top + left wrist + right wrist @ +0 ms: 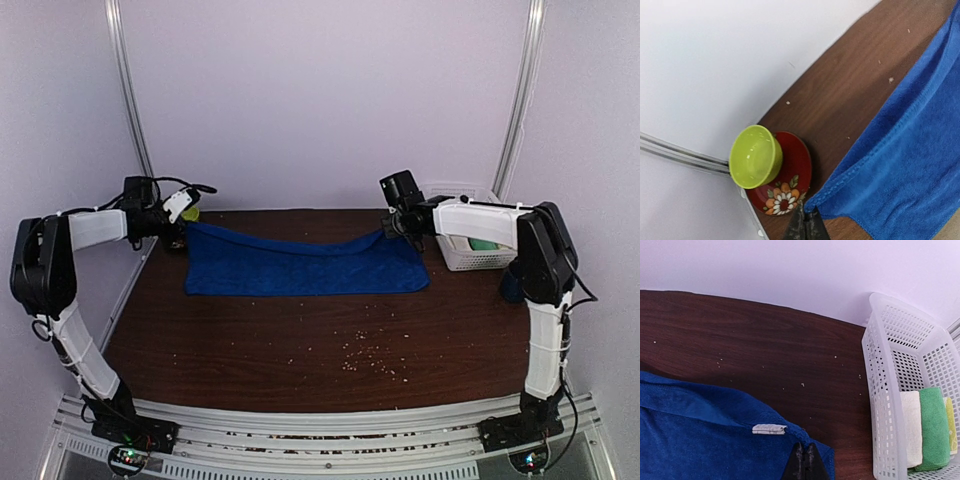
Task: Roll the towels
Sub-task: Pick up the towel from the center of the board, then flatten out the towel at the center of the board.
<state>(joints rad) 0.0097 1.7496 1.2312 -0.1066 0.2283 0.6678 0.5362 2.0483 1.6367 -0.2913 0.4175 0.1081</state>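
Dark brown wood table [300, 340] fills the space between pale walls, and the near half of it is bare except for small crumbs [370, 355]. At the far right corner stands a white mesh basket [880, 390] with rolled cloths [927, 427] inside, cream, green and yellow. At the far left corner a lime-green cup [755, 156] sits on a red saucer [795, 170] painted with flowers. Both are close to the wall, so the room at the back is narrow.

The blue towel [300, 265] lies on the far half of the table. It is plain royal blue, of soft fluffy cloth with a stitched hem, and a small white label [769, 429] is near its right corner. Its long axis runs from left to right, along the back wall. The near edge is flat on the wood. The far edge is raised at both ends and sags in the middle.

The left gripper [805, 225] is clenched on the far left corner of the towel, just beside the saucer. The right gripper [803, 460] is clenched on the far right corner, near the basket but apart from it.
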